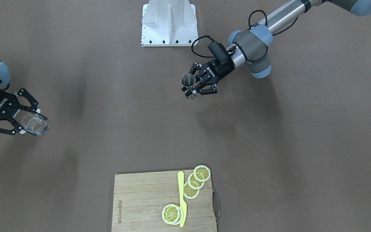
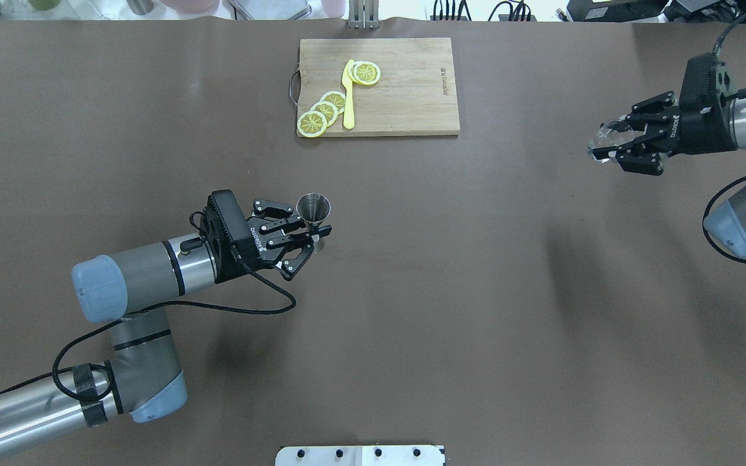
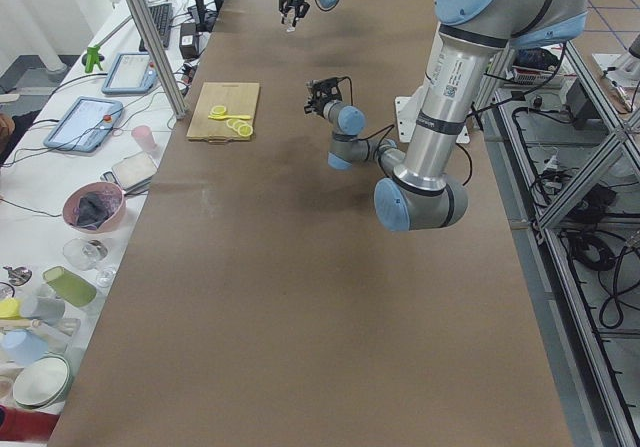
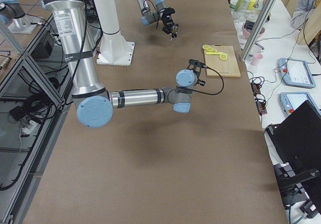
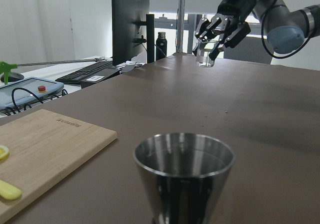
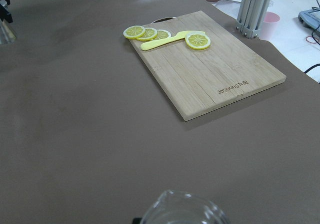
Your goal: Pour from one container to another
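The steel jigger [image 1: 188, 81] stands upright in the air above the middle of the table, and my left gripper [image 1: 192, 90] is shut on its narrow waist. Seen from overhead, the jigger [image 2: 313, 208] sits at the tip of the left gripper [image 2: 318, 231]. The clear glass tumbler [image 1: 41, 126] is well off to the side, where my right gripper [image 1: 33, 123] is shut on it. The left wrist view shows the jigger's open cone [image 5: 184, 171] close up and the glass [image 5: 205, 57] far behind, held off the table. The glass rim [image 6: 182, 212] fills the right wrist view's bottom edge.
A wooden cutting board [image 2: 405, 97] lies at the far side of the table with lemon slices [image 2: 321, 113] and a yellow knife [image 2: 348, 97] on it. The white robot base [image 1: 168, 24] stands on the robot's side. Bare brown table lies between the two grippers.
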`<state>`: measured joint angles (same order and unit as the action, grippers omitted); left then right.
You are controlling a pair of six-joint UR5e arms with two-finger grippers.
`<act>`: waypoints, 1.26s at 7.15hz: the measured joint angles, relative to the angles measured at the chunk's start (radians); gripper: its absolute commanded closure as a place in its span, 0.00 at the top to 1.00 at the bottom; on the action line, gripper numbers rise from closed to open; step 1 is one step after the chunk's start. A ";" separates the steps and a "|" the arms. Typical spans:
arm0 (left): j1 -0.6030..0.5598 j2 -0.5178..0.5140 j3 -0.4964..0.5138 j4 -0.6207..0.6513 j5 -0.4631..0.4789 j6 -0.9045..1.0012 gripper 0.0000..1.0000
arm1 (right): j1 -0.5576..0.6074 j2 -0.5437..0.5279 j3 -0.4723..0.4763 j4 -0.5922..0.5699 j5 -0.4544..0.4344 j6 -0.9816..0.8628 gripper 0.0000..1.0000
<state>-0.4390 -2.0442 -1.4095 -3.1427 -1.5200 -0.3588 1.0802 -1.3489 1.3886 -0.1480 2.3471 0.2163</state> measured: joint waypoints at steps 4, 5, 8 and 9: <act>-0.005 -0.038 0.032 0.031 0.001 0.002 0.00 | 0.005 0.001 0.028 0.036 0.068 -0.008 0.00; -0.005 -0.053 0.046 0.032 0.001 0.001 0.00 | 0.006 0.000 0.049 0.035 0.078 -0.012 0.00; 0.001 -0.064 0.040 0.025 -0.001 0.002 0.00 | -0.002 0.006 0.127 -0.025 0.077 -0.052 0.00; 0.006 -0.064 0.034 0.023 0.000 0.005 0.00 | -0.011 0.005 0.169 -0.089 0.076 -0.106 0.00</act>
<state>-0.4329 -2.1078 -1.3758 -3.1198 -1.5203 -0.3542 1.0687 -1.3434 1.5572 -0.2374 2.4234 0.1104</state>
